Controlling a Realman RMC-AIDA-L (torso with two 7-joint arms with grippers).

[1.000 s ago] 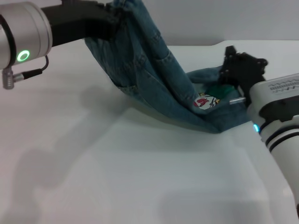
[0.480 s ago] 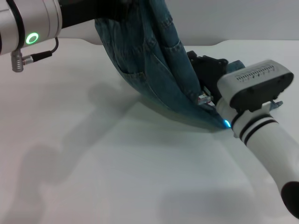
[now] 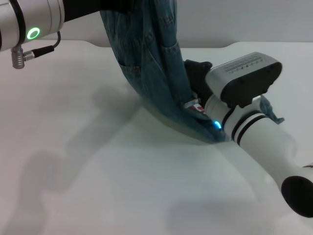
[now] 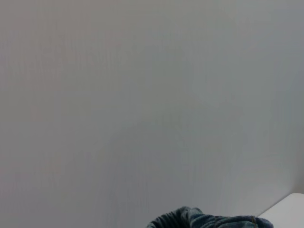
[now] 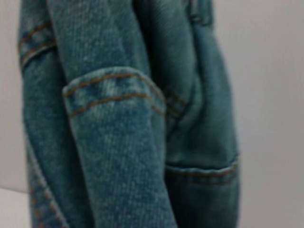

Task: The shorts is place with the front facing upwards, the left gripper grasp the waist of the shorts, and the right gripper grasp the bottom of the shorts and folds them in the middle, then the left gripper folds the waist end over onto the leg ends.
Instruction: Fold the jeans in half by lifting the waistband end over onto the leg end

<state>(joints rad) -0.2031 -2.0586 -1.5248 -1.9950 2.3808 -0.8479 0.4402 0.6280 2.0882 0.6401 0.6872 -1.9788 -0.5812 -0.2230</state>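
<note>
The denim shorts [image 3: 146, 63] hang from the top of the head view and slope down to a fold resting on the white table [image 3: 98, 171]. My left gripper [image 3: 124, 5] is high at the top edge, shut on their upper end; its fingers are cut off by the frame. A bunched bit of denim [image 4: 204, 221] shows in the left wrist view. My right gripper [image 3: 191, 73] presses into the hanging cloth from the right, fingers buried in denim, holding the bottom of the shorts. A stitched hem [image 5: 111, 88] fills the right wrist view.
The right arm's white forearm [image 3: 264, 147] lies low across the table's right side. A scrap of denim [image 3: 270, 111] shows behind it. A pale wall rises behind the table.
The right gripper has swept left across the table, carrying the lower end of the shorts toward the hanging part. The left gripper has moved slightly right and up, so the cloth hangs steeper.
</note>
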